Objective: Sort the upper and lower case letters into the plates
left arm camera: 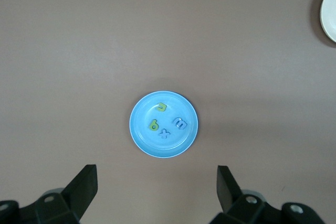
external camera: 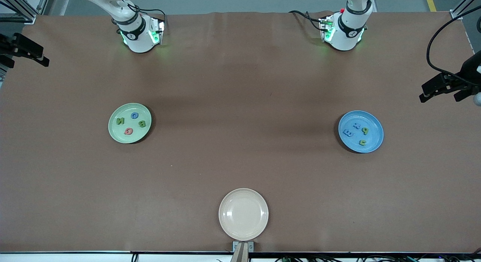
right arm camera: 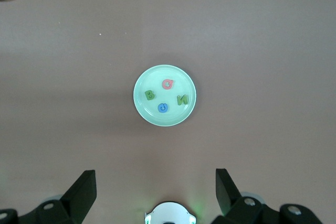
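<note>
- Our left gripper (left arm camera: 155,192) hangs high in the air, right over the blue plate (left arm camera: 142,135). Its two fingers are spread wide apart and hold nothing.
- Straight under this gripper, four small letters lie in the blue plate: a green u (left arm camera: 162,107), a green b (left arm camera: 154,125), a blue m (left arm camera: 179,124) and a blue x (left arm camera: 165,132). They sit close together but do not touch.
- Our right gripper (right arm camera: 156,192) hangs high over the green plate (right arm camera: 144,111). Its fingers are spread wide too, and they hold nothing.
- Straight under this gripper, four big letters lie in the green plate: a red Q (right arm camera: 167,84), a green B (right arm camera: 150,95), a green N (right arm camera: 182,99) and a blue G (right arm camera: 163,108).
- Both plates rest flat on the brown tabletop (external camera: 240,104), well apart, one toward each arm's end.
- A cream plate (external camera: 225,224) sits alone, far from both grippers and nearest to the front camera.
</note>
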